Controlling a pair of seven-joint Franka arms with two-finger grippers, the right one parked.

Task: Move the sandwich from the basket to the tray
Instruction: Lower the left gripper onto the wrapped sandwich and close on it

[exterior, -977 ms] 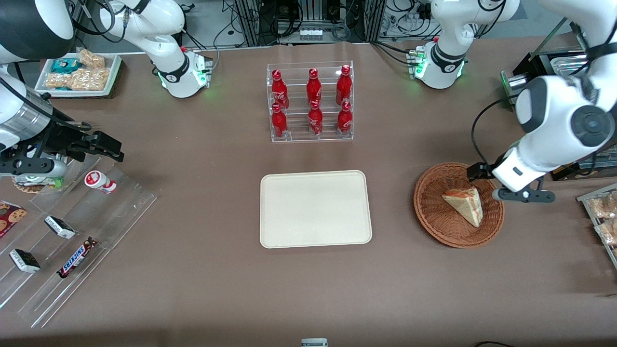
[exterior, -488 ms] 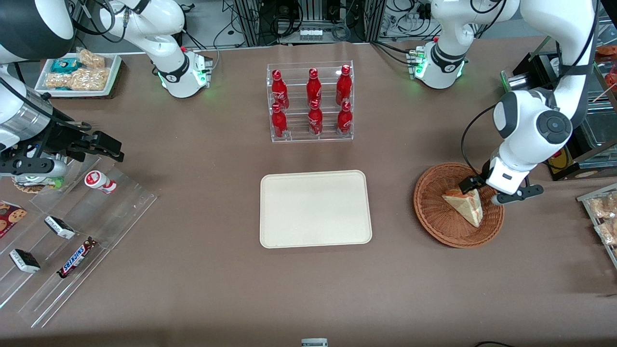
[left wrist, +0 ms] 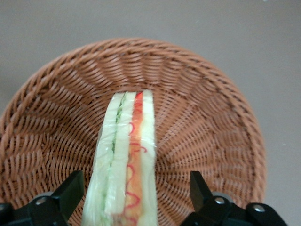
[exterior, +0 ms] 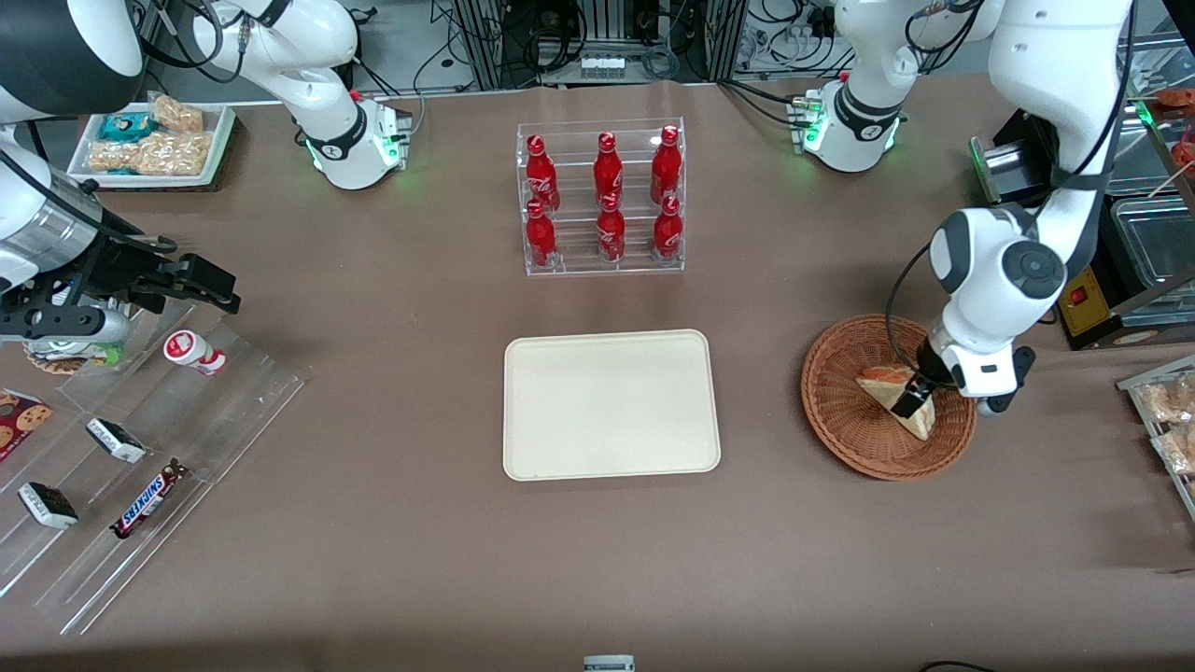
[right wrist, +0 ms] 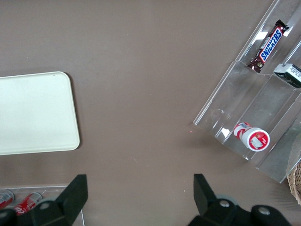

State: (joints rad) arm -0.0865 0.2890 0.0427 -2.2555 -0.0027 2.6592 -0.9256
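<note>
Where the front view takes in the whole bench, the basket (exterior: 887, 397) sits toward the working arm's end, with the sandwich (exterior: 898, 399) lying inside it on the part of the bowl nearest that end. The gripper (exterior: 913, 399) is still above the basket, over the sandwich, one dark finger showing against the bread. The tray (exterior: 611, 404) lies bare at mid-bench, well apart from the basket, with a rack of red bottles (exterior: 602, 198) farther from the camera.

Seen from the left wrist, the sandwich (left wrist: 126, 165) stands on edge on the wicker (left wrist: 207, 117), its red and green filling facing the camera. The fingers (left wrist: 70, 190) are spread apart, one on each side of the wedge, with a gap visible between each and the wrap.

From the right wrist, a large part of the tray (right wrist: 35, 113) shows.
</note>
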